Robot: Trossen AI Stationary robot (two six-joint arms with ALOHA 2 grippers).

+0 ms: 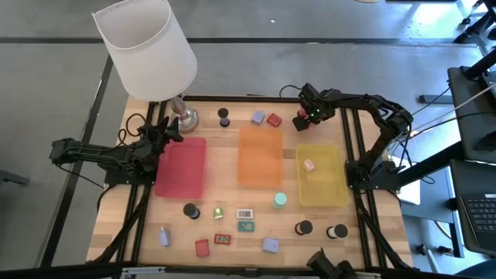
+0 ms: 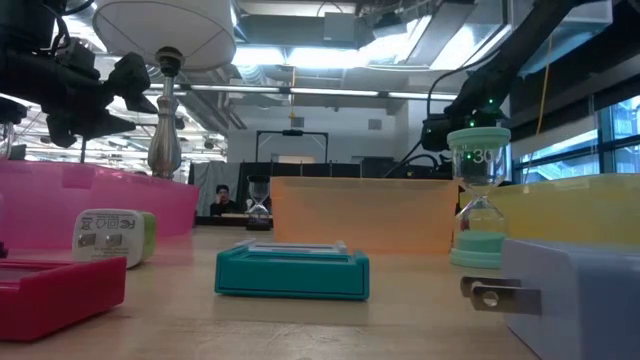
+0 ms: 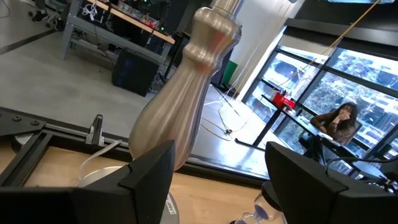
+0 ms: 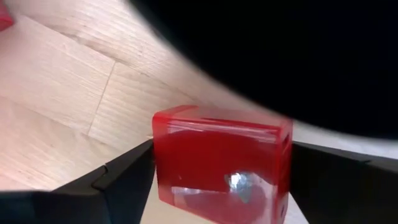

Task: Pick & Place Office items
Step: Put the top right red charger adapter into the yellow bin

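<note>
At the desk's far edge, right of centre, the right gripper [image 4: 214, 177] is down over a red block [image 4: 224, 162], which sits on the wood between its parted fingers; whether they press it, I cannot tell. The left gripper [image 3: 217, 180] hangs by the lamp's metal stem [image 3: 186, 93] near the far-left corner, jaws apart, holding nothing

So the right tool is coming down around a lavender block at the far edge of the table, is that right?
Not quite: the block between the right tool's fingers is red, not lavender, as the right wrist view shows. The rest holds: it sits at the table's far edge.
</note>
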